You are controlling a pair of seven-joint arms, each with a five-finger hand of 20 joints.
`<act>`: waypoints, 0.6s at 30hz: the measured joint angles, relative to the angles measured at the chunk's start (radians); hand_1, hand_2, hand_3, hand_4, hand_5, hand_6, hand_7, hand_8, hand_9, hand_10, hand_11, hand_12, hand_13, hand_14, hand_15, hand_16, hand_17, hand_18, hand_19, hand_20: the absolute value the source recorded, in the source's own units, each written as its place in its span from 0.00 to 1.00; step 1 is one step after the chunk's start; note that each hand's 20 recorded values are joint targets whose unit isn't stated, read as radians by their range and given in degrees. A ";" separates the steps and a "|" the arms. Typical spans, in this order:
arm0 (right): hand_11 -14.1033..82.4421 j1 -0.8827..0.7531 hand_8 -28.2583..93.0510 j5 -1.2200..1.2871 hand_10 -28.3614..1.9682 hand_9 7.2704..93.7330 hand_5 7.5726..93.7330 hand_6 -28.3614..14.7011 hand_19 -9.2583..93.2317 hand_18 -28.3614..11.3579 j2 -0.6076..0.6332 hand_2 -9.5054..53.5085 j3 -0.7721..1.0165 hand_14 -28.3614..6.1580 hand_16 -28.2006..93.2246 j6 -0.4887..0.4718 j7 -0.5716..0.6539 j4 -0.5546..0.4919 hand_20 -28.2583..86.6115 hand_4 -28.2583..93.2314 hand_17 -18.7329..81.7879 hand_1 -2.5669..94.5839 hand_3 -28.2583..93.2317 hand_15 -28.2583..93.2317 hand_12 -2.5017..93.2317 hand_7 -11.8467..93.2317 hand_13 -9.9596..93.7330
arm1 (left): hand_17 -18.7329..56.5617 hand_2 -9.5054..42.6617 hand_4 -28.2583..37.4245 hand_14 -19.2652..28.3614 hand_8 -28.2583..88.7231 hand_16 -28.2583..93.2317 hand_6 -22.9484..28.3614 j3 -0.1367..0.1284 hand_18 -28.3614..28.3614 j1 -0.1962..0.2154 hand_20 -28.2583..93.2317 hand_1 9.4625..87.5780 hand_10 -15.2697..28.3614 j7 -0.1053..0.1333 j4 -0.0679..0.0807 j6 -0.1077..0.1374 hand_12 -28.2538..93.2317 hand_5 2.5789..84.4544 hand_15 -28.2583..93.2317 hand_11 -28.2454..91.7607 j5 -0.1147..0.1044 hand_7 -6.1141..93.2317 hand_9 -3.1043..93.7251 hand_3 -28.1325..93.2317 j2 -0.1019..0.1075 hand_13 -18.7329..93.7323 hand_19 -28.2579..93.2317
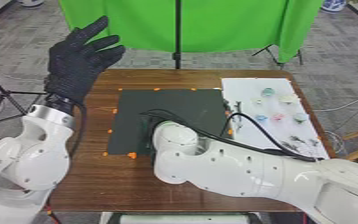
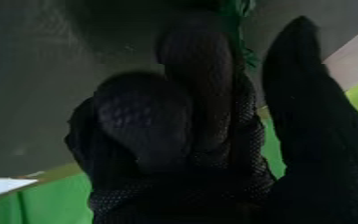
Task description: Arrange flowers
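My left hand (image 1: 79, 57) is raised at the upper left of the head view, open, beyond the table's left edge. The right hand (image 1: 155, 118) is low over the dark mat (image 1: 135, 140), largely hidden by its own arm. In the right wrist view, the black glove of the right hand (image 2: 193, 115) has a thin green strand (image 2: 246, 35) alongside it; whether it is held is unclear. Small flower heads lie on the white sheet (image 1: 246, 87): a green one (image 1: 267, 92), a blue one (image 1: 262, 118) and a pink one (image 1: 278, 117), with dark sprigs (image 1: 301, 142) near them.
The brown table (image 1: 202, 197) extends around the mat and sheet, with orange markers along the mat's edges. A black cable loops over the right arm. Beyond the far edge hangs a green cloth (image 1: 233, 30) with a dark pole in front.
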 measured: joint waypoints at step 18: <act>0.48 -0.006 0.13 0.075 0.59 0.93 0.75 0.62 1.00 0.26 0.000 0.14 0.031 0.64 0.39 0.015 -0.035 -0.016 0.64 0.01 0.73 0.50 0.58 0.77 0.22 0.24 0.92 | 0.15 0.34 0.00 0.96 0.16 0.17 0.60 -0.002 0.96 0.001 0.25 0.14 0.80 0.003 0.000 -0.005 0.32 0.36 0.60 0.44 0.000 0.21 0.34 0.86 -0.001 0.37 0.74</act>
